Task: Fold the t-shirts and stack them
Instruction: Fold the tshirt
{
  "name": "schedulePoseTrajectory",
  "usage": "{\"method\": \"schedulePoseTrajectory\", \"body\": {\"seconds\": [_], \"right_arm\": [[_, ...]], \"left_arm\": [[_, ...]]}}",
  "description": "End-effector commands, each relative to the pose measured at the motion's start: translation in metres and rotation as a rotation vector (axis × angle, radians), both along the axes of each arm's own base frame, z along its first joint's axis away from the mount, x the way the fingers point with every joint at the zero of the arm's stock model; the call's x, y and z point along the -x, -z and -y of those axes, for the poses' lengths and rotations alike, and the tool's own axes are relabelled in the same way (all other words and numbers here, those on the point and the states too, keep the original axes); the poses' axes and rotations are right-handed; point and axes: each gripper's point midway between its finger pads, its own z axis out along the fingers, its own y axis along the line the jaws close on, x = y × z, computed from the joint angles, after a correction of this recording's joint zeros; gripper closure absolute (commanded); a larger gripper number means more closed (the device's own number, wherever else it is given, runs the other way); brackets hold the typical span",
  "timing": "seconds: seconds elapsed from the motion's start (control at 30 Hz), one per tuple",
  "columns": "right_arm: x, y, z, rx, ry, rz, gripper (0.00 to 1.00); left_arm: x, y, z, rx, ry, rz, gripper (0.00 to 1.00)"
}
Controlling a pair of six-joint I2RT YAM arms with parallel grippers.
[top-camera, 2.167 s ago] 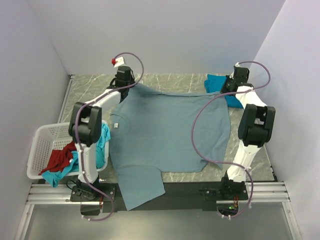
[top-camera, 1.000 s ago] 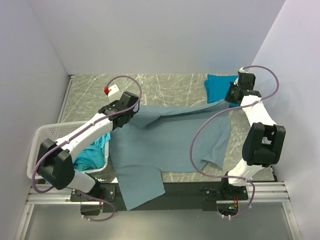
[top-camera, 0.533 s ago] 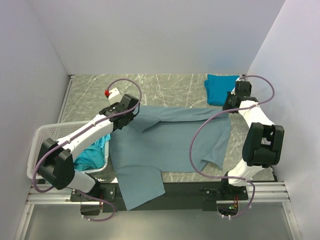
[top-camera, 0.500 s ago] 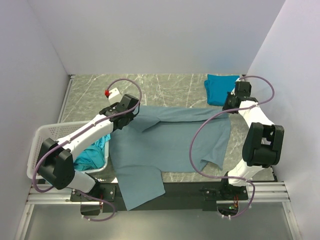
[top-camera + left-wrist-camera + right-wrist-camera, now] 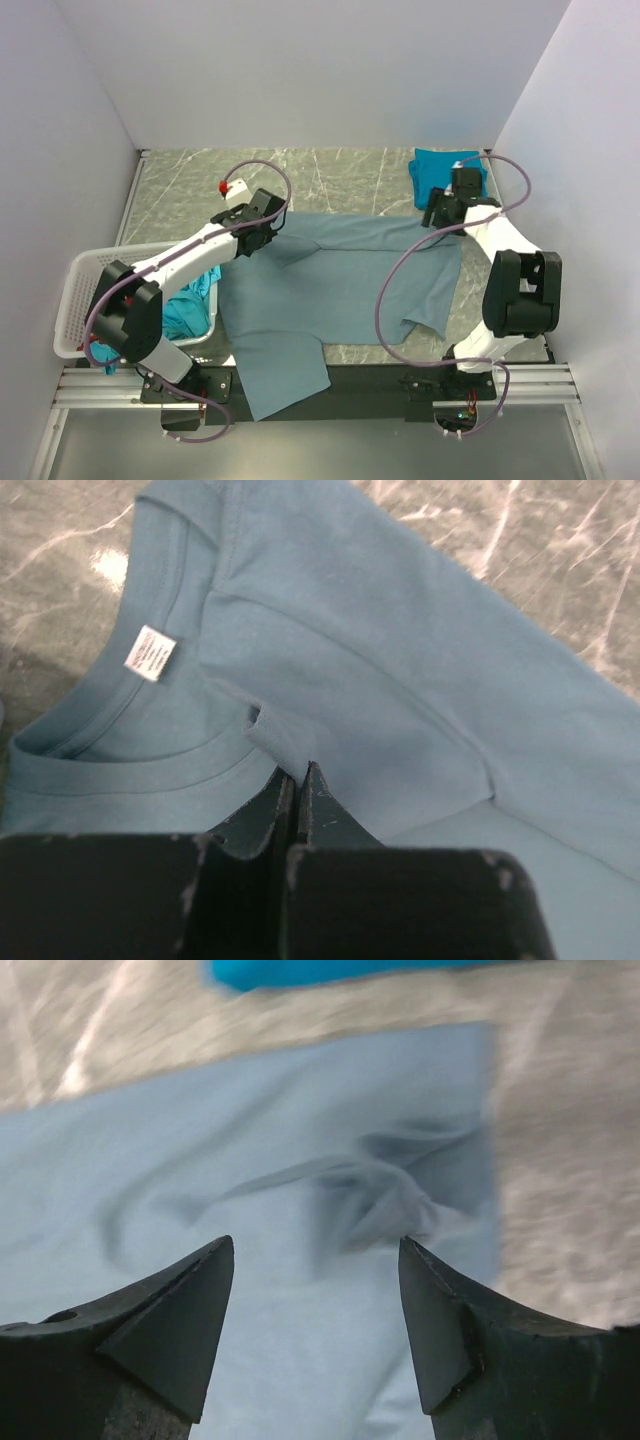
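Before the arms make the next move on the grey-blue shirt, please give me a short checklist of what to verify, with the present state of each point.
1. Right pincer free of cloth: ok, its jaws stand open above the grey-blue shirt.
2. Left pincer free of cloth: not ok, it is shut on a fold beside the collar.
3. Folded edge flat: not ok, wrinkles at the right corner.
4. Gap to the folded teal shirt: ok, bare table shows between.
5. Whole shirt on the table: not ok, one part hangs over the near edge.

Dusty grey-blue t-shirt (image 5: pixel 330 285), teal t-shirt (image 5: pixel 432 166)
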Motion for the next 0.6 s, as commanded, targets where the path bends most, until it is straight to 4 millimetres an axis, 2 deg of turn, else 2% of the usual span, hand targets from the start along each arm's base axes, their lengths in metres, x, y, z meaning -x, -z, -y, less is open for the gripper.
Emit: {"method": "schedulePoseTrajectory", "body": {"seconds": [0.0,0.07,0.1,0.17,0.2,0.3,0.4,0.43,0.53,0.57], "right_arm": [[0.002,-0.036,-0.047,0.048,-0.114,0.098,0.26],[0.003,-0.040,-0.064,0.062,-0.146,0.114,0.26],[0.006,-0.044,-0.081,0.065,-0.183,0.124,0.26],[0.010,-0.046,-0.095,0.078,-0.193,0.138,0.26],[0.015,-0.048,-0.112,0.066,-0.236,0.148,0.26],[0.026,-0.045,-0.142,0.034,-0.315,0.160,0.26],[0.040,-0.039,-0.187,-0.026,-0.434,0.177,0.26],[0.051,-0.035,-0.212,-0.050,-0.507,0.175,0.27],[0.065,-0.030,-0.262,-0.101,-0.638,0.193,0.27],[0.071,-0.028,-0.289,-0.112,-0.706,0.206,0.28]], "left_arm": [[-0.023,-0.024,0.011,0.034,-0.004,0.078,0.99],[-0.030,-0.024,0.012,0.046,0.006,0.076,0.99],[-0.034,-0.019,0.012,0.043,0.009,0.064,0.99],[-0.043,-0.018,0.012,0.062,0.013,0.064,0.99],[-0.047,-0.013,0.011,0.057,0.014,0.055,0.99],[-0.061,-0.010,0.009,0.087,0.022,0.057,0.99],[-0.074,-0.005,0.007,0.121,0.033,0.054,0.99],[-0.079,-0.007,0.007,0.131,0.038,0.061,0.99],[-0.090,0.004,0.010,0.155,0.065,0.036,0.99],[-0.097,0.007,0.009,0.156,0.066,0.029,0.99]]}}
